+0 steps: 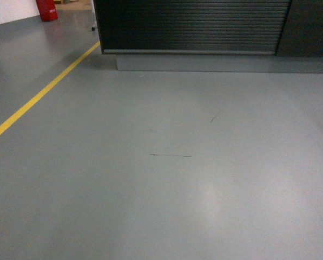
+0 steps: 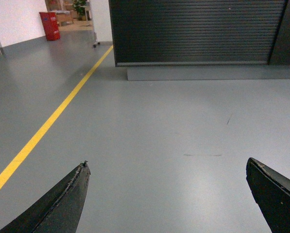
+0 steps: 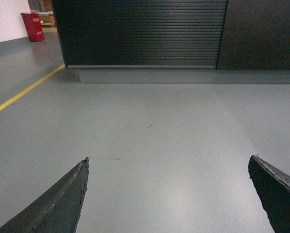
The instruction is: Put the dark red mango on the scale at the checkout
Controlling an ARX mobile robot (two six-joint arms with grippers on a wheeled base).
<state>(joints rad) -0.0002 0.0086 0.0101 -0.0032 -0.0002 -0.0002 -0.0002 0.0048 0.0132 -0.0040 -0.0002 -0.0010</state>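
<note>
Two pincers, left pincer (image 2: 166, 194) and right pincer (image 3: 168, 194), spread wide, empty, aimed at 12 o'clock toward ribbed black checkout worktop front (image 1: 193, 24), likely for travel. Mango and scale unseen.

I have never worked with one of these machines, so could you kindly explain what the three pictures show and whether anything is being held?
It is a wheeled robot with two arms, each ending in a two-fingered gripper. The head view looks forward and down from the robot's body: grey floor, a yellow line and the ribbed black front of the checkout. No arm shows in it. The other two pictures come from cameras on the wrists. The dark wedges at their bottom corners are the fingers of the left gripper and the right gripper, spread wide with only floor between them, so nothing is held. A red container stands far off. No mango or scale is visible.
</note>
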